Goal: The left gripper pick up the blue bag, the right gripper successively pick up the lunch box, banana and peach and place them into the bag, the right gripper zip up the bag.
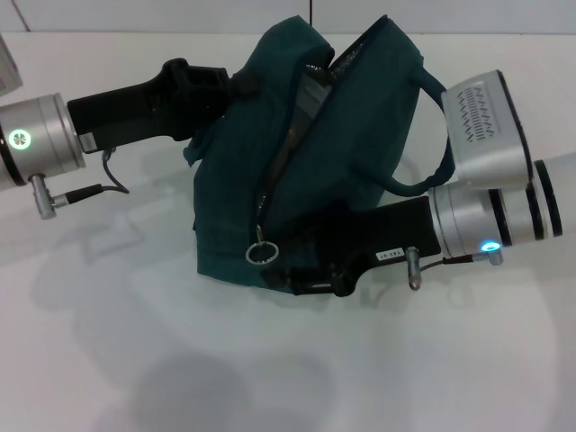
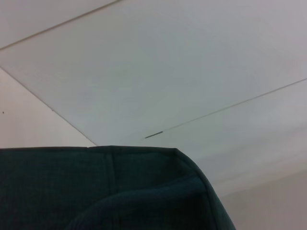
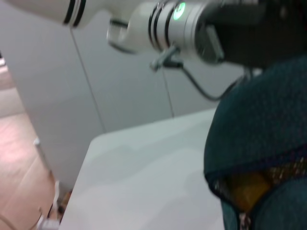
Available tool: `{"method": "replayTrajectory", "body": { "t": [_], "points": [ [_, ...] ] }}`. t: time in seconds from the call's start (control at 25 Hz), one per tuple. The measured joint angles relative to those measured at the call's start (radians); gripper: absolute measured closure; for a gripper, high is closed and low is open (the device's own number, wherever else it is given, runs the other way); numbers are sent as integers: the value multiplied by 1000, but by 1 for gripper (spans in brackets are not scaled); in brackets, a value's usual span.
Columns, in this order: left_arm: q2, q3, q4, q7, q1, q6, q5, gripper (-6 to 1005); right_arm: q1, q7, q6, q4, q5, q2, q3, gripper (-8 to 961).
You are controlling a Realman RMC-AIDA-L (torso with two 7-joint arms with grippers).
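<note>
While the blue bag (image 1: pixel 342 153) hung tilted above the white tabletop (image 1: pixel 135 360), the left gripper (image 1: pixel 236 87) met it at the upper left side, black body pressed against the fabric; its fingers were buried in the cloth, clamping it. Left arm reached in level from the left edge, silver wrist with a green light. Right gripper (image 1: pixel 310 270) sat in front of the bag's lower end, just beside the zipper's ring pull (image 1: pixel 262 253); fingers hidden by the bag and its own black body, state could not be told. Right arm came in from the right edge, silver wrist with a blue light, forearm running roughly level. Zipper ran diagonally from the bag's top down to the ring, gaping near the top with a dark thing inside. Bag's handle (image 1: pixel 432 153) looped out to the right, near the right arm's grey housing. Left wrist view showed only the bag's fabric (image 2: pixel 105 187) close up against a pale surface. Right wrist view showed the bag (image 3: pixel 264 134) with something yellow-orange (image 3: pixel 247 189) through the zipper gap, and the left arm's wrist (image 3: pixel 177 24) beyond
</note>
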Motion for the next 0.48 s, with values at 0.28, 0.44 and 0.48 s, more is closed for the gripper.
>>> {"method": "replayTrajectory", "body": {
  "t": [0.28, 0.44, 0.48],
  "points": [
    [-1, 0, 0, 0, 0, 1, 1, 938, -7, -23, 2, 0, 34, 0, -3, 544],
    [-5, 0, 0, 0, -1, 2, 2, 938, -8, -23, 3, 0, 35, 0, -5, 544],
    [-6, 0, 0, 0, -1, 3, 2, 938, -8, -23, 3, 0, 35, 0, -5, 545]
  ]
}}
